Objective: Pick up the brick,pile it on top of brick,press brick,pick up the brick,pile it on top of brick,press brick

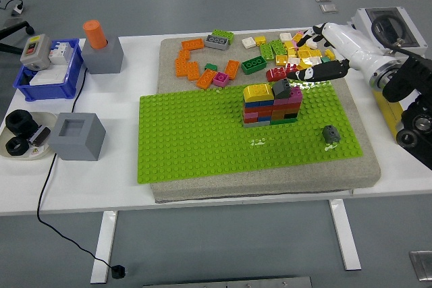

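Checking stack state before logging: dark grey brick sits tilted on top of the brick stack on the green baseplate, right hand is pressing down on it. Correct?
Not quite. The head view shows the right hand off the brick stack, over the loose bricks to the upper right, not pressing. The dark grey brick does sit tilted on top, on the green baseplate.

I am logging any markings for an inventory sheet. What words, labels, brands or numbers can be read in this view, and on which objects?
No text can be read anywhere in this view.
Grey switch unit in the blue bin: has light patches, too small and blurred to read.
White enclosure at the far right: no legible print.
Bricks and green baseplate: no print visible.
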Controlling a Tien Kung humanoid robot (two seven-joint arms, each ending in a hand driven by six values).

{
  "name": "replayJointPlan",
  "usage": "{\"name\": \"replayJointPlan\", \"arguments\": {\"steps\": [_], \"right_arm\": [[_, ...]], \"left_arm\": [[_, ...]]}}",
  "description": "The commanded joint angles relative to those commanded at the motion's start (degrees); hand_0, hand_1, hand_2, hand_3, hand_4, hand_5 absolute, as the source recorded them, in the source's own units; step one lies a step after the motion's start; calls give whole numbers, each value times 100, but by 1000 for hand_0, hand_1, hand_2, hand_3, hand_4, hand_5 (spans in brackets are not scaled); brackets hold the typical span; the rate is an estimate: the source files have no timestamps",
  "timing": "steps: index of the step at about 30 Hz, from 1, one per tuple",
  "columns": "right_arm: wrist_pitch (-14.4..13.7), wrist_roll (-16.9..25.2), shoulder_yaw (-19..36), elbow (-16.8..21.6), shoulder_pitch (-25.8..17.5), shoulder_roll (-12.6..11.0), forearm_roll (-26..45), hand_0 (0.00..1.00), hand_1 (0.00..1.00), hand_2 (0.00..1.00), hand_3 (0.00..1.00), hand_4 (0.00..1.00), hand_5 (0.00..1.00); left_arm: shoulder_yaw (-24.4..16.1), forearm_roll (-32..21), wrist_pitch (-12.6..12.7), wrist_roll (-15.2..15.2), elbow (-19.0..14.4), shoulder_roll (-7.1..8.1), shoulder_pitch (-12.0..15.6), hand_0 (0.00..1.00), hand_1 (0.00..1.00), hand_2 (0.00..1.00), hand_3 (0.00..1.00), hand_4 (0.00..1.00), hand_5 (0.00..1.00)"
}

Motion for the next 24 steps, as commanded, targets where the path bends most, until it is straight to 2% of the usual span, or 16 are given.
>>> {"name": "replayJointPlan", "arguments": {"steps": [1,2,5,10,14,19,21,24], "right_arm": [[-35,17,71,17,-75,-46,0,701,775,832,661,958,363],[-86,44,206,28,-224,-120,-1,694,763,814,653,829,163],[-148,72,440,-29,-580,-190,-80,694,763,814,653,829,163],[-169,69,570,-296,-1139,-123,-380,693,763,810,647,791,133],[-69,-28,535,-497,-1307,-64,-668,694,764,809,648,771,110],[13,-105,696,-564,-1439,37,-834,694,764,809,648,771,110],[19,-95,899,-578,-1533,142,-812,682,739,789,649,755,119],[2,-54,1268,-616,-1753,434,-767,682,739,789,649,755,119]], "left_arm": [[2,-11,3,-1,0,0,8,629,585,551,575,561,297],[6,-28,10,2,0,0,28,629,585,551,575,561,295],[19,-62,21,4,0,-3,64,629,585,551,575,561,295],[12,-68,27,-15,0,-11,80,629,585,550,576,560,295],[-1,-53,29,-28,0,-6,71,629,585,550,576,560,295],[-6,-59,38,-29,0,-1,69,629,585,550,576,560,295],[-12,-53,41,-26,0,2,70,629,585,550,577,561,295],[-31,-49,46,-29,0,15,67,629,585,550,577,561,295]]}}
